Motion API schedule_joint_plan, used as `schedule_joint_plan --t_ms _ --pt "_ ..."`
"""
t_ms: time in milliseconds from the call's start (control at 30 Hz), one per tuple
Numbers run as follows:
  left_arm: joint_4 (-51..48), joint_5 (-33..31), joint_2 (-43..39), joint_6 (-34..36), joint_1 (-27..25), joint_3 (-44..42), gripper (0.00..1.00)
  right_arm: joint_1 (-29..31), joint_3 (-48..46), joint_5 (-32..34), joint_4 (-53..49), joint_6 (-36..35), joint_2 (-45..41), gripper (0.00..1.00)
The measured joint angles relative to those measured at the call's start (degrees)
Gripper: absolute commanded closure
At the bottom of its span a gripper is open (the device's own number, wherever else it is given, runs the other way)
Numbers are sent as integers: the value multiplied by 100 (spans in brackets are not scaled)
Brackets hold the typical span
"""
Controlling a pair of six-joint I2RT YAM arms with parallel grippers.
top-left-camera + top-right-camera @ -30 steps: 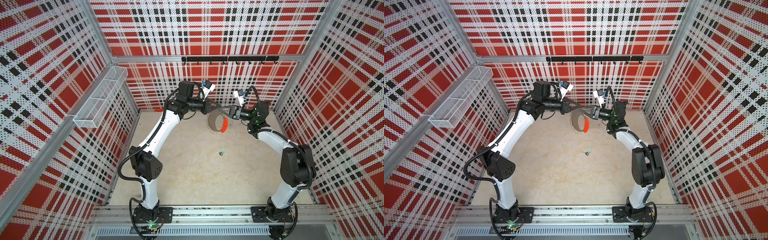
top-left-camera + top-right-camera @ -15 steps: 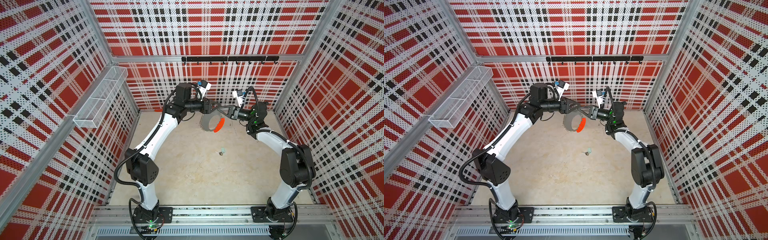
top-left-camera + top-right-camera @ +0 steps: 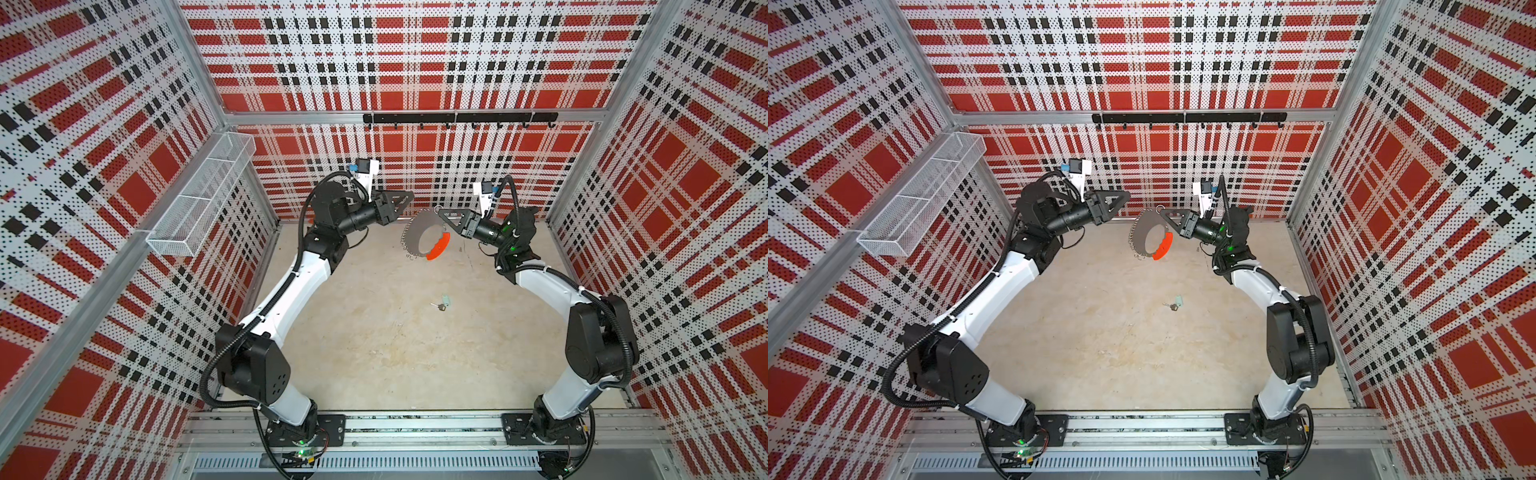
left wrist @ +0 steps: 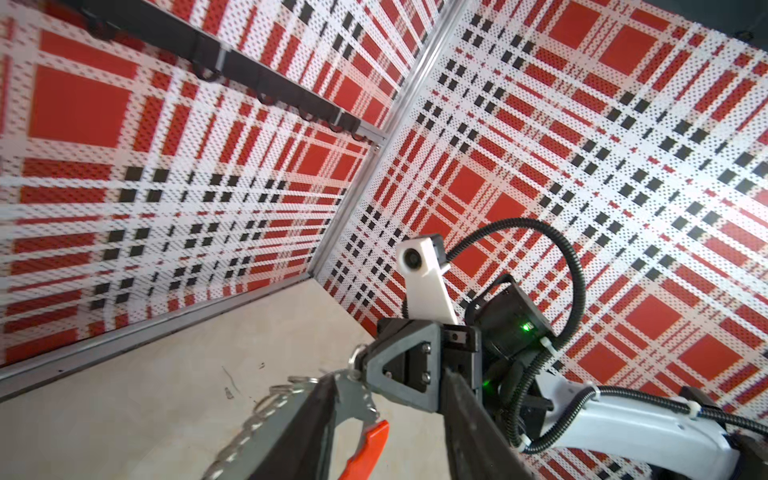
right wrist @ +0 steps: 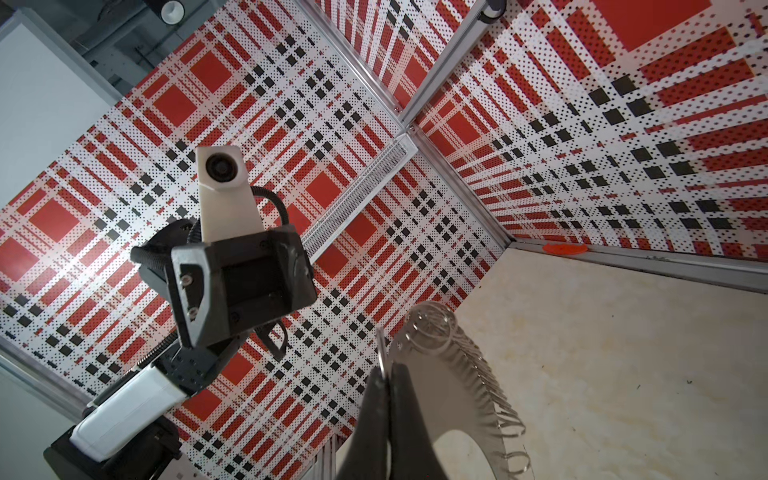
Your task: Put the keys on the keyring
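Right pincer (image 3: pixel 441 213) clenched on the flat dark-grey keyring (image 3: pixel 413 232), my released left pincer (image 3: pixel 409 195) should fetch the silver mint-tagged keys (image 3: pixel 442 304) at six o'clock.

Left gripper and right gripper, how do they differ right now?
The left gripper is open and empty; the right gripper is shut on the rim of the keyring. The left gripper stands apart from the keyring, while the right gripper holds it up off the table. Both are raised and face each other, and neither touches the keys.
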Motion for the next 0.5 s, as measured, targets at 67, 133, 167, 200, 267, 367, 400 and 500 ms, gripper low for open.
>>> schedule_joint_plan --t_ms 67,133,167,200,267,367,400,500 --pt "170 44 127 -103 -129 -15 55 24 -79 68 22 37 -9 100" --pt "302 94 267 -181 -236 -13 55 33 -129 114 31 61 -15 100" --pt "339 122 317 -210 -267 -13 54 35 -140 120 33 66 -17 100" --pt "369 157 378 -238 -289 -13 54 35 -146 129 35 74 -28 100" --pt "404 186 455 -267 -291 -13 53 35 -149 140 37 87 -55 100" --pt "426 195 520 -304 -289 -13 49 37 -149 140 66 101 -109 100" --pt "439 197 522 -313 -289 -13 48 37 -149 140 79 103 -129 100" --pt "487 203 525 -334 -278 -13 45 46 -149 138 103 103 -173 100"
